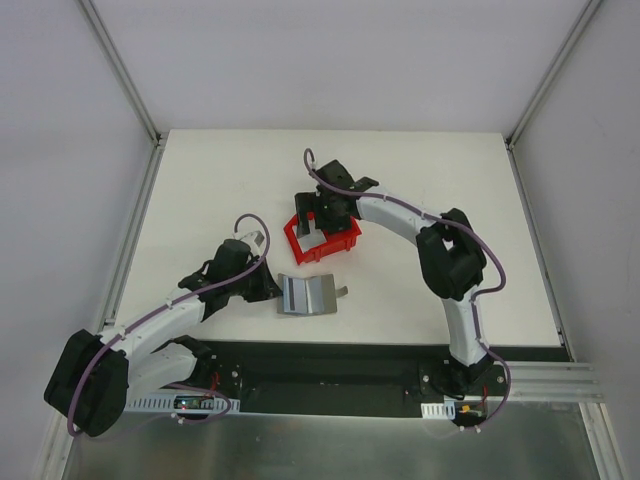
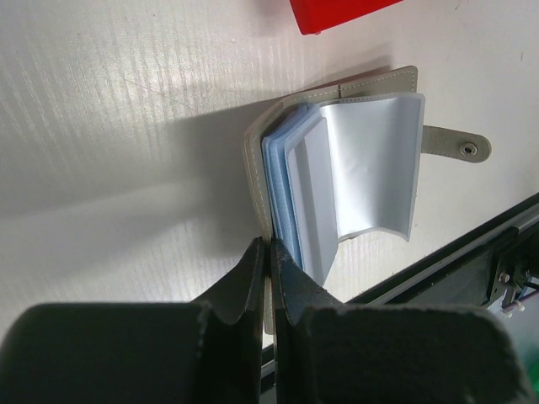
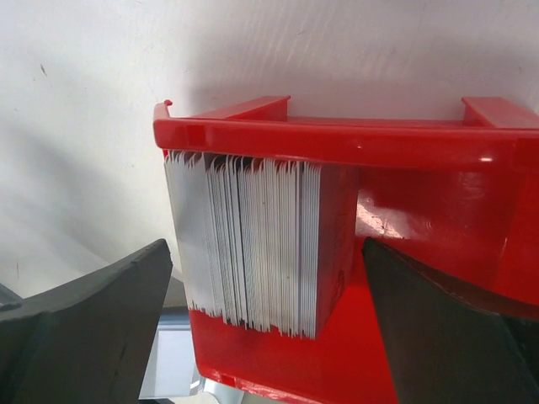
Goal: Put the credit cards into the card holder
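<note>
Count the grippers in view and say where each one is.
2. The left gripper is shut on the edge of the open card holder. The right gripper hangs open at the red bin, fingers either side of the upright credit cards.

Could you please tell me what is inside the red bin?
A packed stack of credit cards stands on edge in the red bin, with bare floor beside them. Their faces, and the floor under them, are covered.

an upright stack of pale thin cards fills one end of the red plastic bin; open room lies between stack and opposite wall.
</note>
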Robot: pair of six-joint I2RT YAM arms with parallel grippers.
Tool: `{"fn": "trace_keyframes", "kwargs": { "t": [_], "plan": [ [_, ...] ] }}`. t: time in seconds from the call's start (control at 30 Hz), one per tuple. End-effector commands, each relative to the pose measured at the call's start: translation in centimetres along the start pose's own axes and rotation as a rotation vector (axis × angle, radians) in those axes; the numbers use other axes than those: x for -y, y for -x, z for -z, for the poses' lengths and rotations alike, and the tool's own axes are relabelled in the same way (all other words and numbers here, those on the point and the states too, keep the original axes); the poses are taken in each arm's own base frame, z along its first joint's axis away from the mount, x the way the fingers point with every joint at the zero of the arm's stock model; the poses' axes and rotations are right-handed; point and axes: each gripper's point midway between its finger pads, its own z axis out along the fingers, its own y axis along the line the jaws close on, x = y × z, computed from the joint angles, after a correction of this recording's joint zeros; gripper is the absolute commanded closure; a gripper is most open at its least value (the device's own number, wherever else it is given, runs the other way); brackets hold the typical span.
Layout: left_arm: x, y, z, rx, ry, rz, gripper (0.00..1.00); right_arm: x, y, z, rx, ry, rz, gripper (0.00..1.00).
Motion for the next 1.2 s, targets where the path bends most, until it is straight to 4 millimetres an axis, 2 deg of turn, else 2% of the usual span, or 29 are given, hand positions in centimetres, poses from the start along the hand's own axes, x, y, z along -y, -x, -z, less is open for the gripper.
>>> {"fn": "trace_keyframes", "kwargs": {
  "t": [0.0, 0.2, 0.43, 0.77, 1.17],
  "plan": [
    [1.0, 1.2, 0.1, 0.024, -0.035, -0.037, 1.0, -0.9, 1.8, 0.0, 0.032, 0.06, 0.017, 0.01],
    [1.0, 1.1, 0.0, 0.016, -0.035, -0.042, 1.0, -1.2, 1.2, -1.0, -0.008, 0.11, -0.003, 0.01],
    [1.0, 1.1, -0.2, 0.009, -0.034, -0.043, 1.0, -1.6, 1.8, 0.4, 0.033, 0.147, -0.01, 0.1],
    [0.9, 0.9, -0.4, 0.001, -0.032, -0.048, 1.0, -2.3, 2.1, 1.7, 0.048, 0.203, -0.021, 0.28],
    [0.9, 0.8, -0.8, -0.015, -0.037, -0.051, 1.0, -2.4, 2.5, 2.4, 0.065, 0.208, -0.027, 0.39]
  ]
}}
